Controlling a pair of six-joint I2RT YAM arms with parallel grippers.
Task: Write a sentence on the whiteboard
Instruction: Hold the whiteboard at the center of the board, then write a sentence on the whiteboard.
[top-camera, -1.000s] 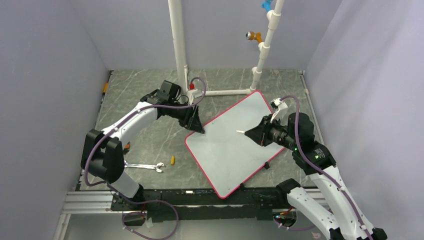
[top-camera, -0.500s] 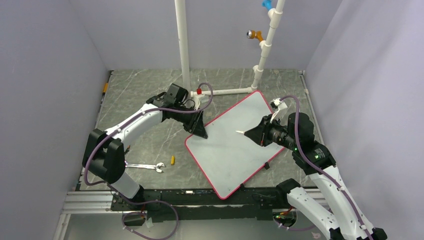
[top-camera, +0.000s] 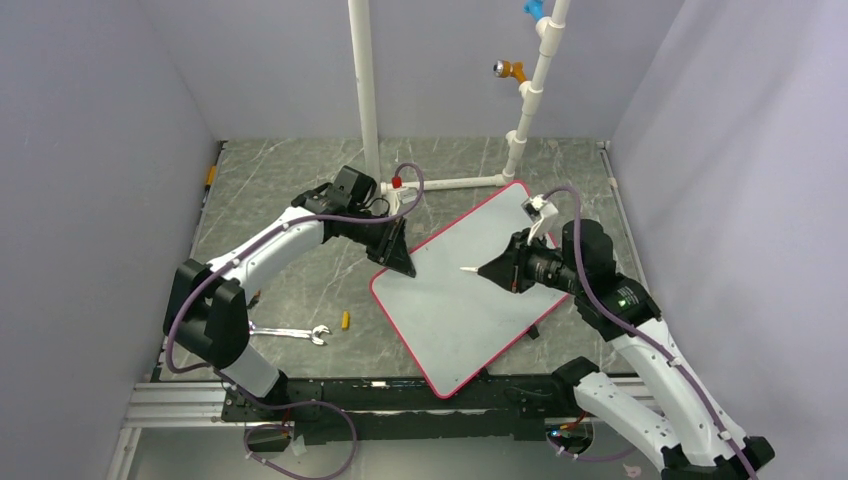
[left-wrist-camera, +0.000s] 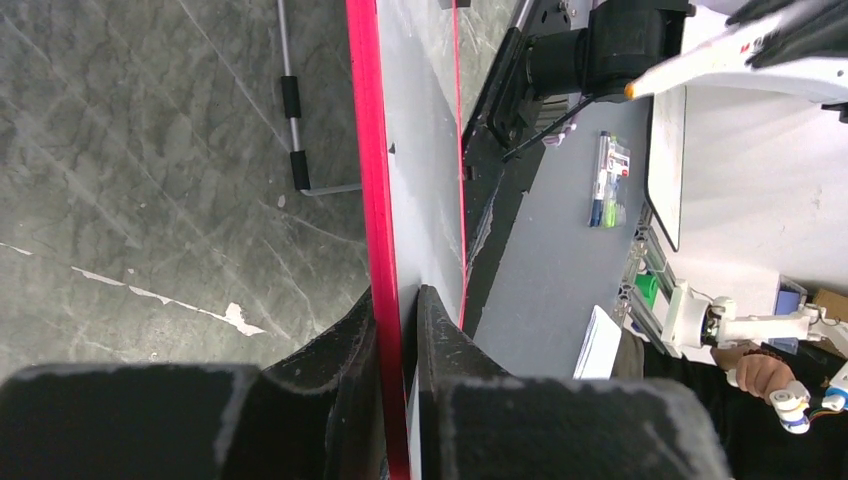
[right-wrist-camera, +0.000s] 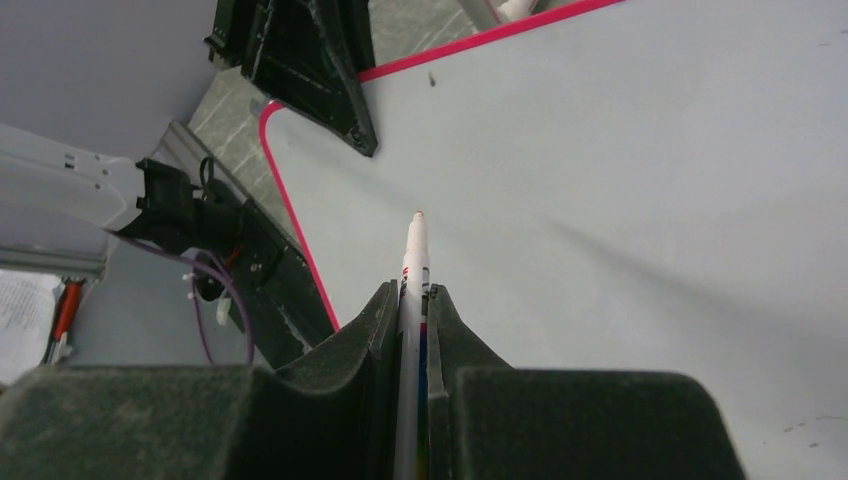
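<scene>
The whiteboard (top-camera: 470, 300), pale grey with a thin red rim, lies slanted on the table. No lettering shows on it; the sentence is not in view. My left gripper (top-camera: 401, 265) is shut on the board's red left edge (left-wrist-camera: 385, 250), one finger on each side. My right gripper (top-camera: 500, 272) is shut on a white marker (right-wrist-camera: 414, 270) with an orange tip. The tip points left, just above the board's middle (right-wrist-camera: 620, 170). The marker also shows in the top view (top-camera: 470, 269).
A white pipe frame (top-camera: 365, 90) stands behind the board. A silver wrench (top-camera: 290, 333) and a small orange cap (top-camera: 346, 320) lie on the dark marbled table (top-camera: 280, 190) left of the board. Grey walls close in on both sides.
The left gripper shifted slightly at the board's left corner and closed on the rim. The right arm moved the marker slightly left, over the board's middle.
</scene>
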